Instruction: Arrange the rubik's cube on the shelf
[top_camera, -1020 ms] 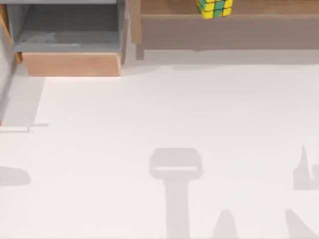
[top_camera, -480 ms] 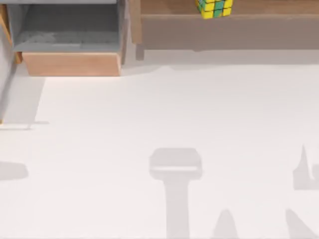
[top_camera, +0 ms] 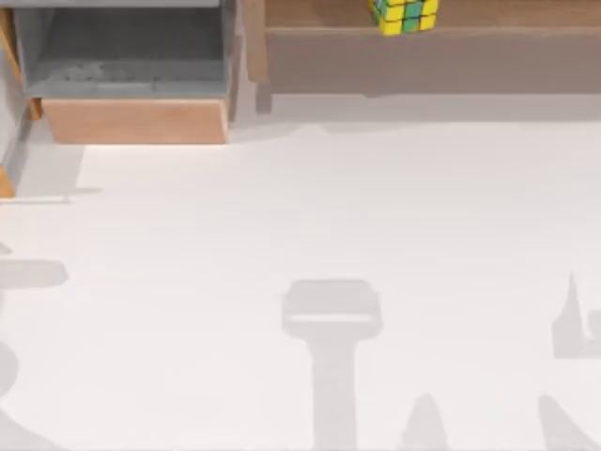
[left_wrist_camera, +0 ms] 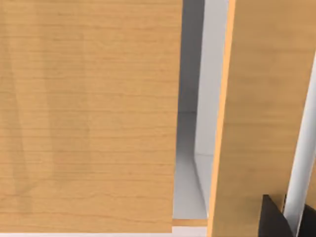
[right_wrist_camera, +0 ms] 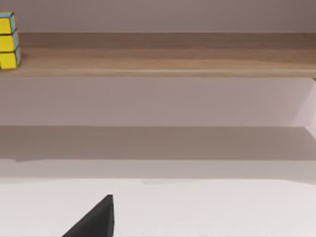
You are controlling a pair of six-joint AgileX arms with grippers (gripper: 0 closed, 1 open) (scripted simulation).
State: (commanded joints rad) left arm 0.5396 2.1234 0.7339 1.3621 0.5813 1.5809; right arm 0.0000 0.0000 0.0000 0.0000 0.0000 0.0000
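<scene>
The rubik's cube (top_camera: 404,14), mostly yellow and green tiles on dark lines, rests on the long light-brown shelf (top_camera: 526,13) at the table's far edge, above the shelf's tan-grey front face. The right wrist view looks at the shelf (right_wrist_camera: 168,61) from the front, with the rubik's cube (right_wrist_camera: 7,42) standing upright on the board, free of any grip. A dark part of my right gripper (right_wrist_camera: 96,220) sits low over the white table, well back from the shelf. A dark part of my left gripper (left_wrist_camera: 276,220) is close to light wooden panels.
A wood-framed, grey-lined box (top_camera: 131,120) stands at the far left, beside the shelf's upright post (top_camera: 254,42). Light wooden panels (left_wrist_camera: 89,113) with a narrow grey gap stand close in front of the left wrist. The white table (top_camera: 310,207) carries arm shadows near its front and left.
The shadows at the table's left edge have shifted and grown, and a wooden edge there has moved farther back. The rubik's cube has stayed put on the shelf.
</scene>
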